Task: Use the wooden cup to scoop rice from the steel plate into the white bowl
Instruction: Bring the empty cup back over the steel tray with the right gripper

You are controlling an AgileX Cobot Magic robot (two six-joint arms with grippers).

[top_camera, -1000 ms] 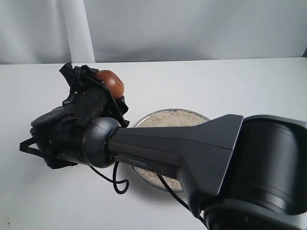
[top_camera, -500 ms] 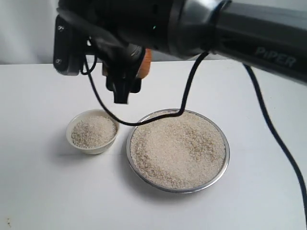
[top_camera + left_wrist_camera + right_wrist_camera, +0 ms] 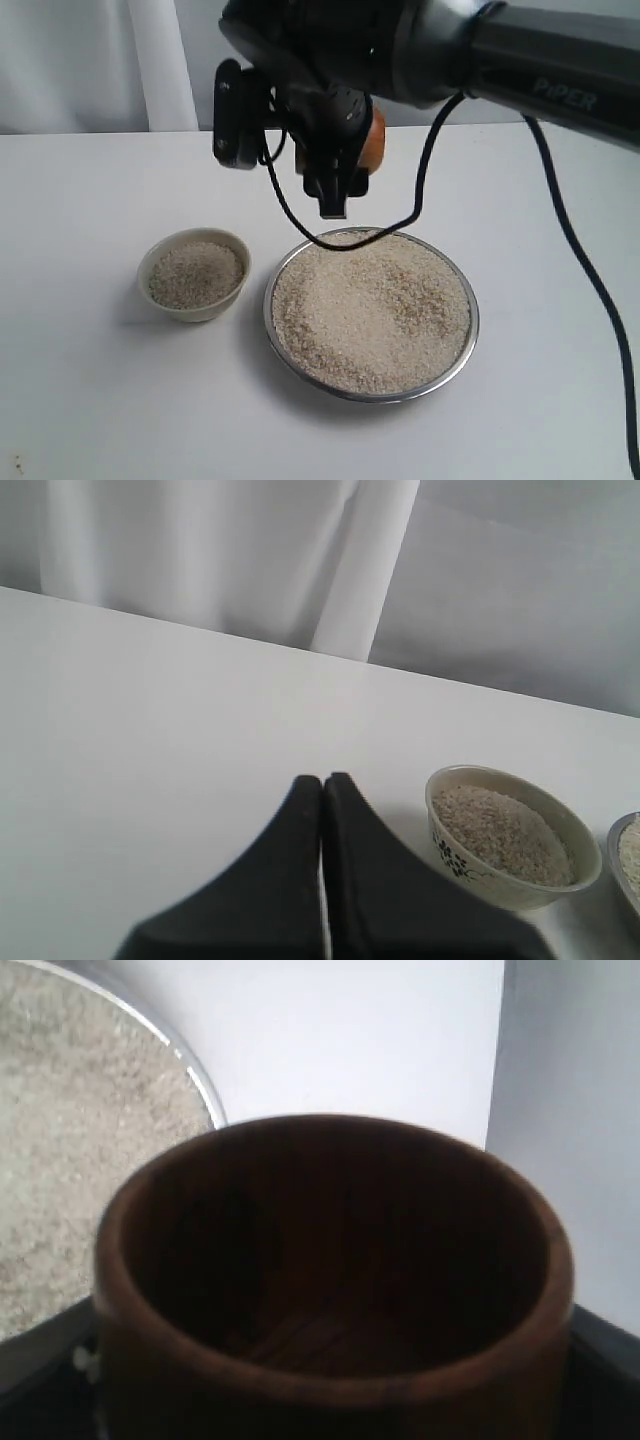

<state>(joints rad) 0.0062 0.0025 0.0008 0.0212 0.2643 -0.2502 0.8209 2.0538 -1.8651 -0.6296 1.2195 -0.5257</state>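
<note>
The wooden cup [image 3: 373, 140] looks light and stiff, but its polished, rounded wall would likely be slippery, so a hold across its widest part with the mouth left free seems the sensible one. The right gripper [image 3: 350, 168] has it that way, jaws spread wide around the cup's sides, hanging in the air above the far rim of the steel plate [image 3: 476, 322]. The rice [image 3: 370, 310] is loose but none is left in the cup to spill. The plate sits mid-tabletop [image 3: 90, 400] toward the near edge, and the white bowl [image 3: 190, 310] stands just beside it on the left, apart from it and already holding a mound of grains. The exterior view shows only a sliver of the cup's reddish side behind the gripper; the right wrist view looks into its dark interior, where no rice shows. The left wrist view alone shows a dark floral print on the bowl's wall, and the left gripper [image 3: 322, 780] with fingers pressed together, holding nothing, held up in the air above the tabletop.
</note>
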